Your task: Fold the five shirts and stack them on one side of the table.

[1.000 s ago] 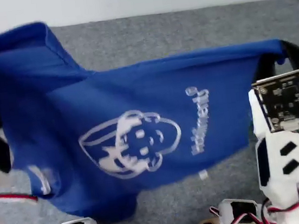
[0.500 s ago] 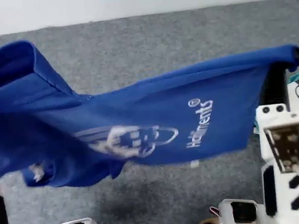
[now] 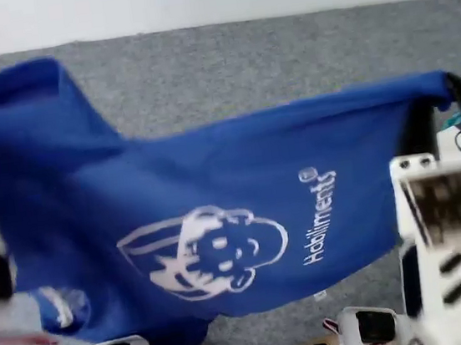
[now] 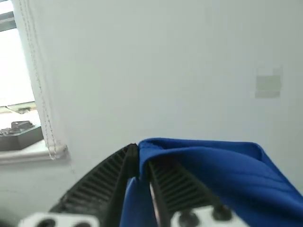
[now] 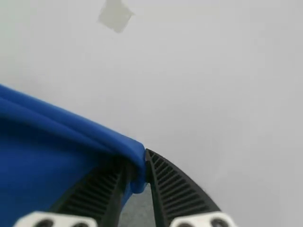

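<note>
Blue shirt (image 3: 217, 199) hangs taut over the surface (image 3: 284, 56), left hand (image 4: 138, 155) and right hand (image 5: 137, 164) clenched on its edge, presumably for spreading flat.

Looks like a robotics test bench in a plain lab or office room: grey felt-like table cover (image 3: 226, 64), bare white wall (image 4: 165, 71), window (image 4: 13, 66) with pale curtain edge (image 4: 40, 104) and sill (image 4: 28, 155), exposed circuit board (image 3: 457, 203) on a white arm (image 3: 454, 284).
</note>
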You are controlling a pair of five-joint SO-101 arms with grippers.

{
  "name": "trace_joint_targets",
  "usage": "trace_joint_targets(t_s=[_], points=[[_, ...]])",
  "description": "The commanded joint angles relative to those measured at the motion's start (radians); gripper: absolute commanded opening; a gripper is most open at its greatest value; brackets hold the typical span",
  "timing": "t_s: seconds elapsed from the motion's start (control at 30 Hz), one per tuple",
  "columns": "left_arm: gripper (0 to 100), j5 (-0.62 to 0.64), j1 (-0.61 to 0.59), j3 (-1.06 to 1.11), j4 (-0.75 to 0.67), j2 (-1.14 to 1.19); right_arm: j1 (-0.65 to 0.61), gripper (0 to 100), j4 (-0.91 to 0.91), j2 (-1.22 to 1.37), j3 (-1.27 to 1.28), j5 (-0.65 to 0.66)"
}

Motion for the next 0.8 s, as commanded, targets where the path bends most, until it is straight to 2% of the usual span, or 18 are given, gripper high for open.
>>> trace_joint_targets(t_s=[0.0,0.2,0.37,0.47,0.6,0.77], points=[[1,-0.012,-0.002,0.239,-0.123,0.006,0.010,1.0,-0.082,0.097,0.104,0.000],[1,-0.012,0.000,0.608,-0.359,0.123,0.005,1.0,-0.308,0.265,0.333,0.000],[1,-0.008,0.000,0.656,-0.571,0.370,0.004,1.0,-0.547,0.475,0.422,-0.028],[1,-0.012,-0.002,0.605,-0.657,0.529,0.001,1.0,-0.705,0.641,0.420,-0.028],[1,-0.014,-0.003,0.456,-0.674,0.732,-0.024,1.0,-0.931,0.894,0.385,-0.028],[1,-0.014,-0.005,0.166,-0.661,0.991,-0.027,1.0,-0.992,1.241,0.075,-0.103]])
